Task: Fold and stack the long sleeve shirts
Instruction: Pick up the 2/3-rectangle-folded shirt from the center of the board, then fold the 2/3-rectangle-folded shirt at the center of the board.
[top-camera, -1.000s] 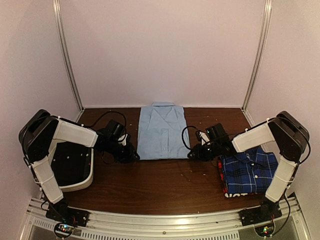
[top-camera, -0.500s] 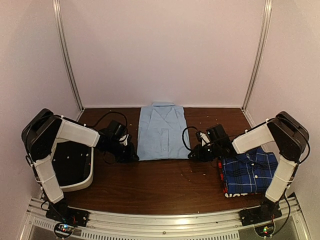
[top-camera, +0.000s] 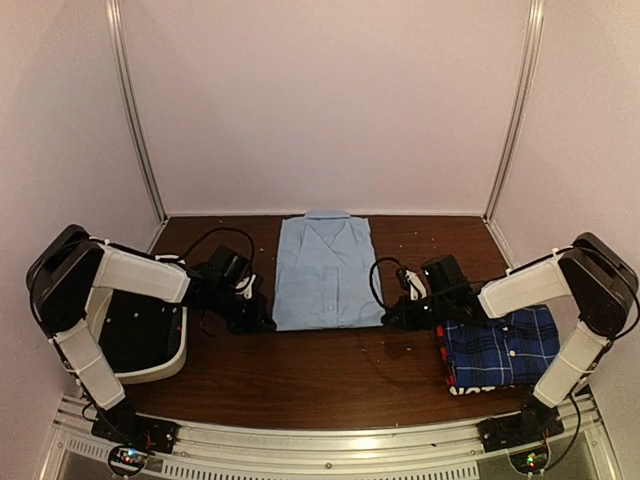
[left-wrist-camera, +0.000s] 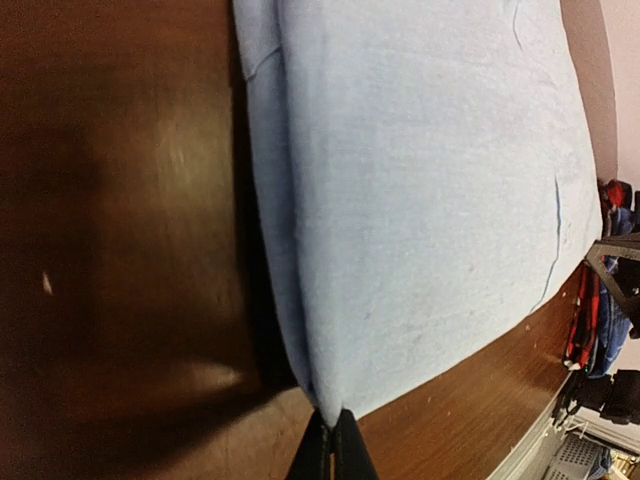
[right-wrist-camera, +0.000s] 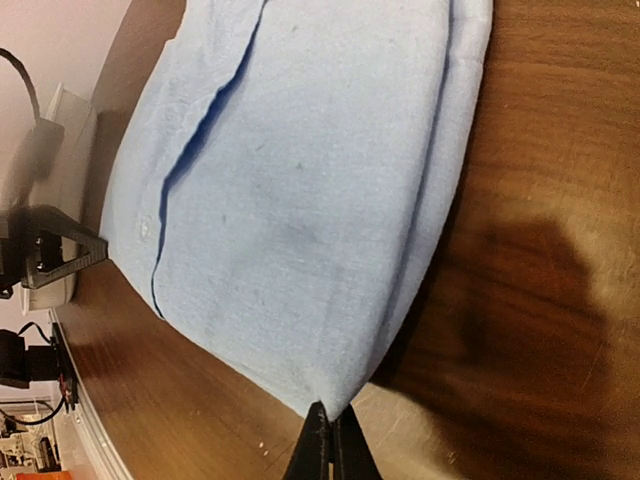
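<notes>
Both arms have moved slightly toward the near edge. The left gripper (left-wrist-camera: 333, 447) and right gripper (right-wrist-camera: 327, 442) are now closed on the near corners of the light blue shirt (top-camera: 325, 272), which lies mid-worktop (top-camera: 330, 375). It is probably ready for lifting and folding.

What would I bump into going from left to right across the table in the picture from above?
white bin → left gripper, shut on a near corner of the shirt → light blue shirt → right gripper, shut on the other near corner → blue plaid shirt
</notes>
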